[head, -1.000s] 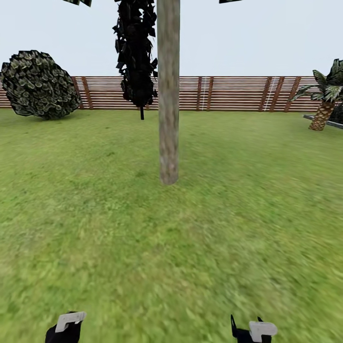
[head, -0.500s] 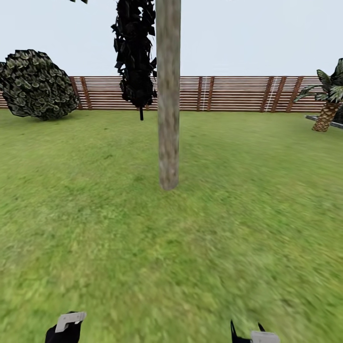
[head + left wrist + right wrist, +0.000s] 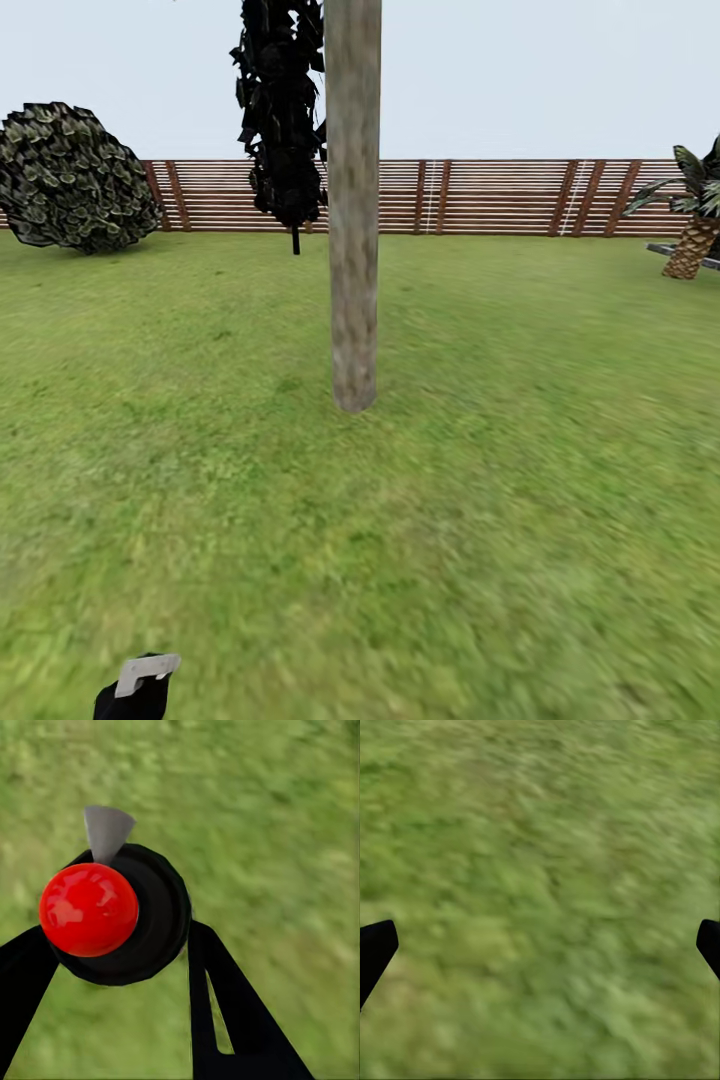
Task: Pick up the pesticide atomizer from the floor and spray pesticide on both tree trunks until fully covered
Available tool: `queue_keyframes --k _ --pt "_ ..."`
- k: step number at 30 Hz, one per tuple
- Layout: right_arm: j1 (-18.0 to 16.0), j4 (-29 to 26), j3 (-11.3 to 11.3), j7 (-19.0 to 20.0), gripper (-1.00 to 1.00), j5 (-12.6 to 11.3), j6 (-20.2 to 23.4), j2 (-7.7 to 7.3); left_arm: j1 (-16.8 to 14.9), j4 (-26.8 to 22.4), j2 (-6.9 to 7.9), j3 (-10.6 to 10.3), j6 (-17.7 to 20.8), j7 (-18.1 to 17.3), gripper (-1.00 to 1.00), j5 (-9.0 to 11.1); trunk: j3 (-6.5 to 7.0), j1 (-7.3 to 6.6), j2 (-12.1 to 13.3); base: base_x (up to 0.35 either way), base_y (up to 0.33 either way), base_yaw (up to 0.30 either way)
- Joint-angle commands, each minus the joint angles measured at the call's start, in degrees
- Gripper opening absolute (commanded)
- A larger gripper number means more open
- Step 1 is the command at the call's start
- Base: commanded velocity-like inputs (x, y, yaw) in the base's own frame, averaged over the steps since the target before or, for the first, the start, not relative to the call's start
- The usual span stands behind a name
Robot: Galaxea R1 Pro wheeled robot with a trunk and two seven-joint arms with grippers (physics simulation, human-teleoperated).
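Note:
A tree trunk (image 3: 353,250), thick and mottled tan-grey, rises straight ahead on the garden lawn (image 3: 520,480), a few steps away. No pesticide shows on its bark. In the left wrist view my left gripper (image 3: 116,930) is shut on the pesticide atomizer (image 3: 120,915), a dark round bottle with a red top and a grey nozzle, held above grass. The end of my left arm (image 3: 138,688) sits at the head view's lower left edge. My right gripper (image 3: 540,945) is open, its black fingertips (image 3: 375,949) far apart over bare grass.
A dark narrow tree (image 3: 283,110) stands just behind the trunk to its left. A round bush (image 3: 75,178) is at the far left, a palm (image 3: 695,215) at the far right. A brown slatted fence (image 3: 480,195) closes the lawn's far side.
The view has moved forward: the trunk looms larger and its base sits lower in the picture. The right arm's end has slid off the head view's bottom edge.

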Motion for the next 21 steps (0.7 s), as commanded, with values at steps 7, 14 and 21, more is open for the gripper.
queue_keyframes --k 7,14,21 --pt "0.1 0.2 0.0 -0.2 1.00 0.1 -0.1 0.00 0.0 0.1 -0.15 0.4 -0.2 -0.4 -1.00 -0.4 -0.05 0.03 0.0 0.340 0.000 0.000" --pt "0.1 0.2 0.0 -0.2 1.00 0.1 -0.1 -0.01 0.0 0.1 -0.17 0.5 -0.2 -0.5 -1.00 -0.4 -0.05 0.03 0.0 0.340 0.000 0.000" --pt "0.1 0.2 0.0 -0.2 1.00 0.1 -0.1 -0.01 0.0 0.1 -0.16 0.5 -0.2 -0.4 -1.00 -0.4 -0.05 0.03 0.0 0.340 0.000 0.000"
